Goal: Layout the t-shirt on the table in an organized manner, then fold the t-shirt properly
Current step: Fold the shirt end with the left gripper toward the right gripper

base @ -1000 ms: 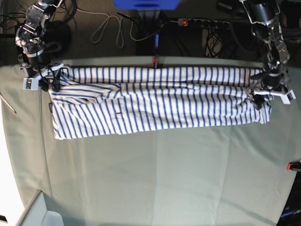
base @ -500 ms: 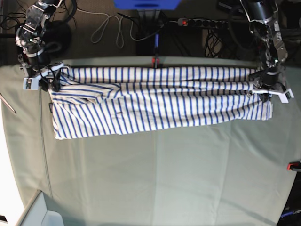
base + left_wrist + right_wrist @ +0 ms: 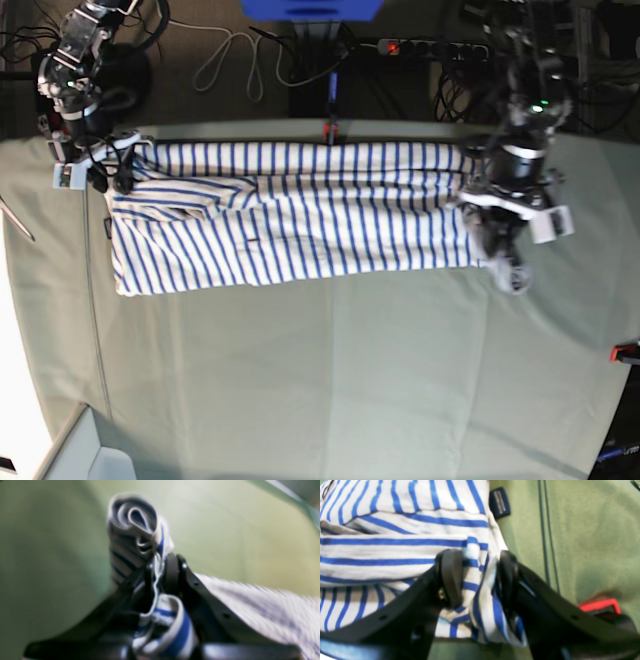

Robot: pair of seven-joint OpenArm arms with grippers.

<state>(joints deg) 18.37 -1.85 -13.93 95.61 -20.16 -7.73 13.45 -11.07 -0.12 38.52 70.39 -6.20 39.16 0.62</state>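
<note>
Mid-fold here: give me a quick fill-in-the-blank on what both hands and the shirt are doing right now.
1. The left hand is shut on a bunched end of the ____.
2. The t-shirt is white with thin ____ stripes.
3. The right hand has a fold of striped cloth ____ its fingers.
4. Beside the right hand, a small red ____ sits on the table.

Missing words: t-shirt; blue; between; clamp

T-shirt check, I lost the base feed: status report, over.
Left gripper shut on the t-shirt, end bunched and lifted. Right gripper part open around cloth at the other end. Shirt stretched across the table. Nothing in the way.
</note>
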